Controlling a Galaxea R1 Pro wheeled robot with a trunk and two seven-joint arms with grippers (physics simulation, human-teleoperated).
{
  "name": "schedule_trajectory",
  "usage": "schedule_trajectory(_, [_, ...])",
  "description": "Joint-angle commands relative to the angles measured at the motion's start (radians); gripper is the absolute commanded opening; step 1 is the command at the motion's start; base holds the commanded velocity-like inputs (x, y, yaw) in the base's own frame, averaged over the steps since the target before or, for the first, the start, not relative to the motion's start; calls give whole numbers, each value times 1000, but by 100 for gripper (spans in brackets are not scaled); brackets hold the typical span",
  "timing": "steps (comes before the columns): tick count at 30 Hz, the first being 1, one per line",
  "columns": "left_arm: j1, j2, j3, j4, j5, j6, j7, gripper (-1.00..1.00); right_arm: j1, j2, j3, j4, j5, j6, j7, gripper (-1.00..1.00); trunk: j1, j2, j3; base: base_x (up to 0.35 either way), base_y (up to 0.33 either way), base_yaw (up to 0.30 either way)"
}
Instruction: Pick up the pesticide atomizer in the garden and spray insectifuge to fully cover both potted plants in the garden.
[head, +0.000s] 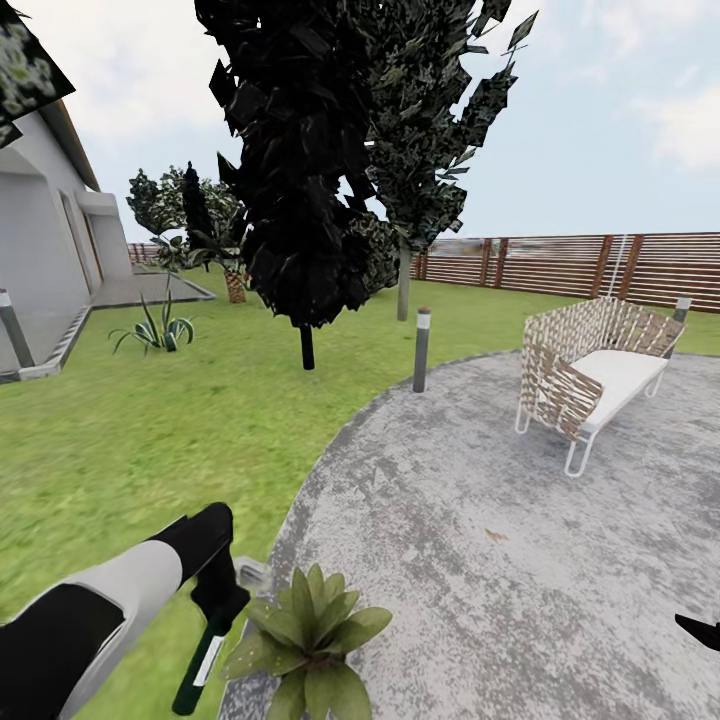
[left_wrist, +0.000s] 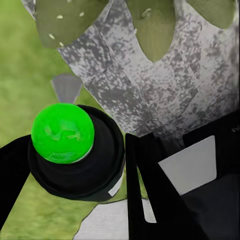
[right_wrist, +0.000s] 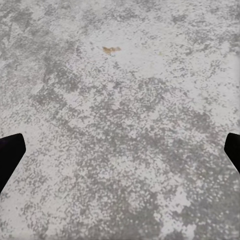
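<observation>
**Atomizer held upright beside the near plant**

On my head feed the left gripper (head: 215, 600) is clamped on the pesticide atomizer (head: 198, 665), low at the left of the picture, over the seam where the lawn (head: 150, 440) meets the grey round patio (head: 480, 520). The bottle's long axis runs steeply down and slightly toward my left: its upper end is buried in the fingers, and its dark green body with the white label band hangs below them, the lower end pointing at the grass.

From the left wrist camera I look along that axis: the atomizer (left_wrist: 75, 150) shows end-on as a round black body capped by a bright green dome, pinched between the black fingers (left_wrist: 150, 195). Beyond it lie broad olive leaves (left_wrist: 155, 25) over the speckled paving.

The potted plant (head: 310, 630), a low rosette, sits at the patio edge just beside the bottle, to its right; I cannot tell whether they touch.

The right gripper (right_wrist: 120, 150) hangs over bare patio with its jaws spread wide, only the two dark tips (right_wrist: 10, 155) at the picture's edges.

Farther off stand a grey bollard lamp (head: 422, 350), a woven bench (head: 590, 375), dark trees (head: 300, 170) and the slatted fence (head: 580, 265).
</observation>
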Motion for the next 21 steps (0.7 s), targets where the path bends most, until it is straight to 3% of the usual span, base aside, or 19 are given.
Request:
schedule_trajectory(1, [-1,-10,-2,-2,-15,3,-12,-100,-1,0,-1,-1,9,4,10,100,0,-1,-1,0,0,0])
schedule_trajectory(3, [-3,-37,-2,-2,-15,5,-18,-100,-2,0,-1,-1,9,4,10,100,0,-1,-1,0,0,0])
schedule_trajectory(5, [-3,-42,-2,-2,-14,5,-18,-100,-2,0,-1,-1,9,4,10,100,0,-1,-1,-10,0,0])
schedule_trajectory(12, [-3,-38,-2,-1,-13,7,-19,-100,-2,0,-1,-1,9,4,10,100,0,-1,-1,-208,0,0])
schedule_trajectory(21, [-34,-41,-1,-4,-13,7,-19,-100,-2,0,-1,-1,9,4,10,100,0,-1,-1,-22,0,0])
